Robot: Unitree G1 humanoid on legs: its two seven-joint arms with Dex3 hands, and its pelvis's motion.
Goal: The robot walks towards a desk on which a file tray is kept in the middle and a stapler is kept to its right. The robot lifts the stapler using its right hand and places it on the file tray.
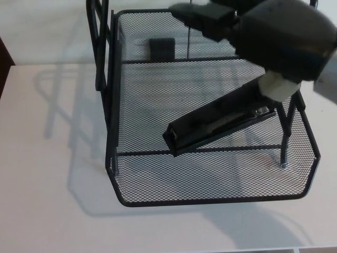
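Right hand (274, 37), black and bulky, comes in from the top right corner and hangs over the far right part of the tray. Whether it is clamped on the stapler or has let go cannot be told, since the place where the two meet is hidden under its bulk. No left hand shows.

Nearest the camera lies the plain white desk top (52, 200), bare in front and to the left, with grey shadows of the wire frame across it. On it stands the black wire-mesh file tray (210, 202), its curved front rim closest. Thin black bars cross it from side to side, slim posts stand at its right, and upright bars rise at its left.

Over the middle of the mesh is the long black stapler (221, 121). It is tilted, its low end pointing to the front left and its high end running up to the right under the hand. A pale, whitish piece (279, 87) touches that high end.

Farther back, a small black rectangular block (161, 48) sits on the mesh.
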